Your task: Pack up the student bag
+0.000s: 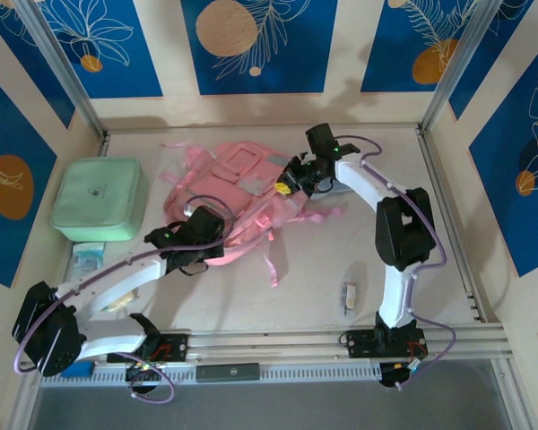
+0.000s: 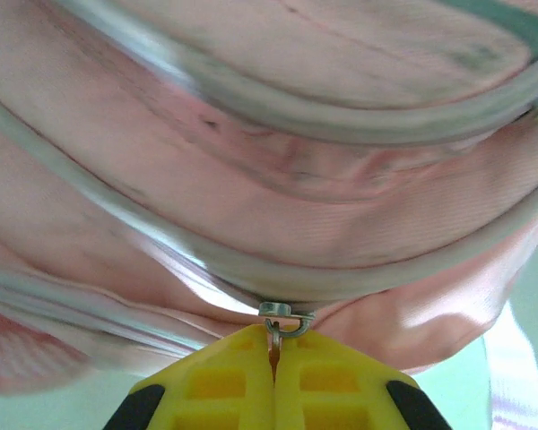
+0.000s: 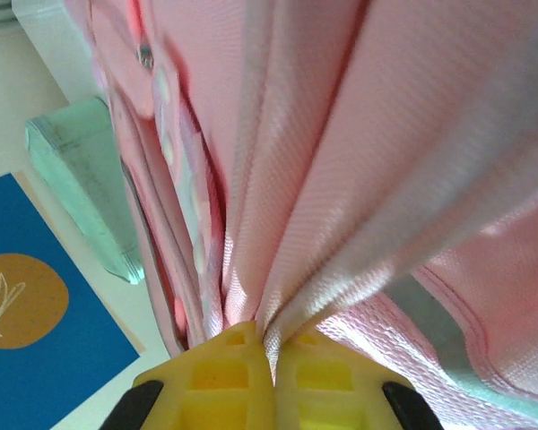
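Pink student bag lay mid-table. Left gripper was pinched shut on the zipper pull; right gripper was clamped on a fabric fold. Risk: thin pull could slip out if tugged off-line, or slack fabric could jam the zipper.

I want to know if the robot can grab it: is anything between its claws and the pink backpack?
Nothing visible is in the way. The left gripper is shut on the zipper pull of the pink backpack, and the right gripper is shut on a fold of its fabric.
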Controlling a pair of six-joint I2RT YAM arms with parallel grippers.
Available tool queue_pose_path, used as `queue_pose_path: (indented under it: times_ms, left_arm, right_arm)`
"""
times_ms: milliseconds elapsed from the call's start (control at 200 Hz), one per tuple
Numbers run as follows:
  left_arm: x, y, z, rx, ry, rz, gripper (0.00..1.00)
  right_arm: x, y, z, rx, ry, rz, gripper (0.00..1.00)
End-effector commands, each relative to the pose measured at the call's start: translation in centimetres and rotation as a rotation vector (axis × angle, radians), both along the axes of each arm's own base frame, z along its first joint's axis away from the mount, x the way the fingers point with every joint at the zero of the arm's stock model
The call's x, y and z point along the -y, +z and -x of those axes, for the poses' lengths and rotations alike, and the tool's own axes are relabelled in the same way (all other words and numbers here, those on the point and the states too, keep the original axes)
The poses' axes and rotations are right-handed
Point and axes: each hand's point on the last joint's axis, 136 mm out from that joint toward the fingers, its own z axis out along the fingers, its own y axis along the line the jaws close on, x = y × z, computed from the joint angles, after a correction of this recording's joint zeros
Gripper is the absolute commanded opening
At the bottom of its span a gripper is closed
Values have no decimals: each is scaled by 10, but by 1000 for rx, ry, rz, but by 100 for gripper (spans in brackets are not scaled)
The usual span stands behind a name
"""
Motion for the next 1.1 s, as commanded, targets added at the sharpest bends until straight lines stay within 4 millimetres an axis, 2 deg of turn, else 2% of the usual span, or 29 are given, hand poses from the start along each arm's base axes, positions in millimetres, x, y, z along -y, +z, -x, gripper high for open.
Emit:
queue_pose_path:
  times_ms: [0, 45, 110, 265, 380, 515, 625, 755, 945, 1095]
  left_arm:
    - [8, -9, 24, -91, -44, 67, 0]
    - [23, -2, 20, -69, -72, 110, 0]
    - [34, 8, 16, -44, -91, 108, 0]
    - [46, 22, 5, 0, -121, 99, 0]
    - [50, 27, 4, 19, -143, 109, 0]
    - [54, 26, 5, 19, -187, 108, 0]
    - [55, 28, 5, 25, -196, 115, 0]
    - [56, 27, 6, 24, -200, 114, 0]
    - [58, 28, 6, 25, -197, 138, 0]
    - [60, 27, 5, 19, -198, 137, 0]
  right_arm:
    - [-1, 19, -25, 121, 50, 1, 0]
    - [-5, 20, -27, 125, 72, -7, 0]
    - [-5, 18, -27, 117, 88, 9, 0]
    - [4, 18, -15, 107, 96, 8, 33]
    - [3, 21, 13, 80, 121, -11, 47]
    - [-9, 28, 54, 67, 143, -33, 56]
    - [-28, 23, 84, 37, 153, -33, 58]
    - [-59, 14, 100, 18, 144, -58, 55]
    - [-90, -2, 97, 13, 117, -48, 50]
    - [-98, -13, 93, 23, 103, 3, 48]
